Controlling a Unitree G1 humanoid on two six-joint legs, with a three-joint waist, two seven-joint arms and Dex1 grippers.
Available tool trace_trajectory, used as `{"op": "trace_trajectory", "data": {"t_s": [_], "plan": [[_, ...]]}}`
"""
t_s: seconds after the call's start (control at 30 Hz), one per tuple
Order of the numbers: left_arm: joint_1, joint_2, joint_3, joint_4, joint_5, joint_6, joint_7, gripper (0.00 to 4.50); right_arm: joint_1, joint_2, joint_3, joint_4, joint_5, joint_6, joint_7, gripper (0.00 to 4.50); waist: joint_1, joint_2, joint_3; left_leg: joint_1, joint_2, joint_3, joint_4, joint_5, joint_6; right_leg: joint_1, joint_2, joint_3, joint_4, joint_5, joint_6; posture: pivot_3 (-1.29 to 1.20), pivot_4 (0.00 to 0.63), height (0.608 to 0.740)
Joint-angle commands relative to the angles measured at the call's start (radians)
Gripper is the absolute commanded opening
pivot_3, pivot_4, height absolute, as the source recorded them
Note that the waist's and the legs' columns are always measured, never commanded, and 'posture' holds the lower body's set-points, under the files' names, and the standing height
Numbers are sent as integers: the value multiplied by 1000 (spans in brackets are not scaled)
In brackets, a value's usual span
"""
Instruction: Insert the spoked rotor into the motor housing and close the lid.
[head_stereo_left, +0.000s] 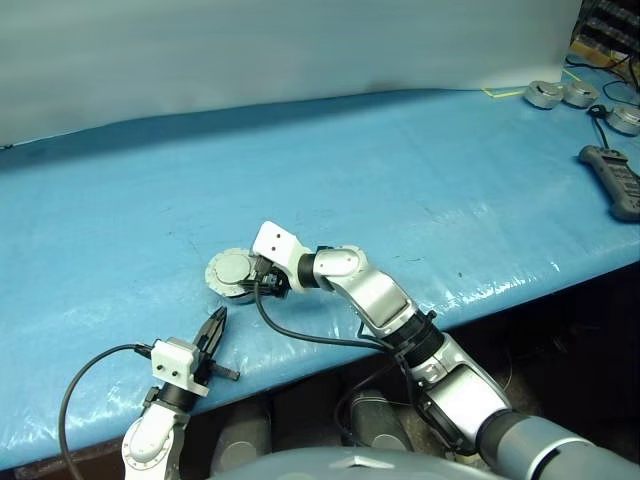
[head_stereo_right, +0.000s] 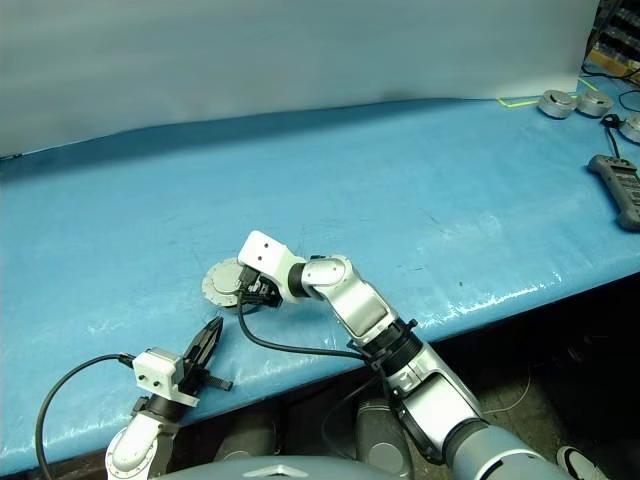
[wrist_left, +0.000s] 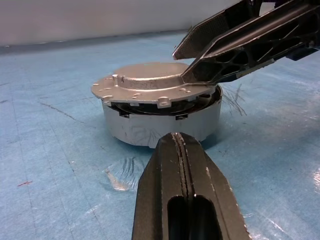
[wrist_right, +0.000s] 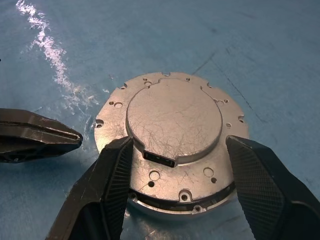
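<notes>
The motor housing (wrist_left: 160, 125), a silver-grey puck, stands on the blue table near its front edge. The lid (wrist_right: 175, 110) lies plain side up on top of it, with a thin dark gap under its rim on the side facing the left wrist camera. The spoked rotor is hidden. My right gripper (wrist_right: 177, 142) is open, and its fingers (wrist_right: 112, 175) straddle the lid's raised centre and rest over its flange. My left gripper (wrist_left: 175, 137) is shut and empty, a short way in front of the housing's wall and pointing at it.
Three more silver pucks (head_stereo_left: 545, 95) lie at the table's far right corner, with a black handheld device (head_stereo_left: 615, 180) and a cable beside them. The table's front edge (head_stereo_left: 330, 350) runs just behind my right wrist.
</notes>
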Motion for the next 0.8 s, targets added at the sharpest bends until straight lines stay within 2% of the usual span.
{"op": "trace_trajectory", "data": {"t_s": [0.03,0.1,0.2,0.27,0.3,0.5,0.63,0.8], "plan": [[5,2,-1,-11,-14,-10,5,0,-25,20,-36,-41,36,42,12,3061,0,0,0,0,0,0,0,0,0,0,0,0,0,0,0,0,150,740],[6,4,-1,-15,-16,-6,4,0,-28,14,-41,-74,70,72,50,3061,-1,0,0,0,0,0,0,0,0,0,0,0,0,0,0,0,150,740],[6,5,-2,-18,-18,-4,4,0,-32,9,-51,-108,90,114,56,3682,-1,0,0,0,0,0,0,0,0,0,0,0,0,0,0,0,150,740],[5,6,-3,-20,-20,-3,3,0,-32,14,-58,-125,93,128,39,4351,-1,0,0,0,0,0,0,0,0,-1,0,0,0,0,0,0,150,740],[5,7,-3,-21,-21,-3,3,0,-33,19,-63,-129,94,133,29,4487,-1,0,0,-1,0,0,-1,0,0,-1,0,0,0,0,0,0,150,740],[6,7,-4,-31,-23,2,5,0,-21,78,-76,-110,85,105,-51,4487,-2,0,0,-1,0,0,-1,0,0,-2,0,0,0,0,0,0,150,740],[9,8,-2,-34,-19,2,9,0,10,152,-63,-48,65,44,-130,4487,-5,0,0,-2,0,0,-1,0,0,-2,0,0,0,0,0,0,150,740],[10,9,-1,-38,-19,3,12,0,31,190,-34,25,34,-31,-174,4487,-6,0,0,-2,0,0,-1,0,0,-2,0,0,0,0,0,0,150,740]]}}
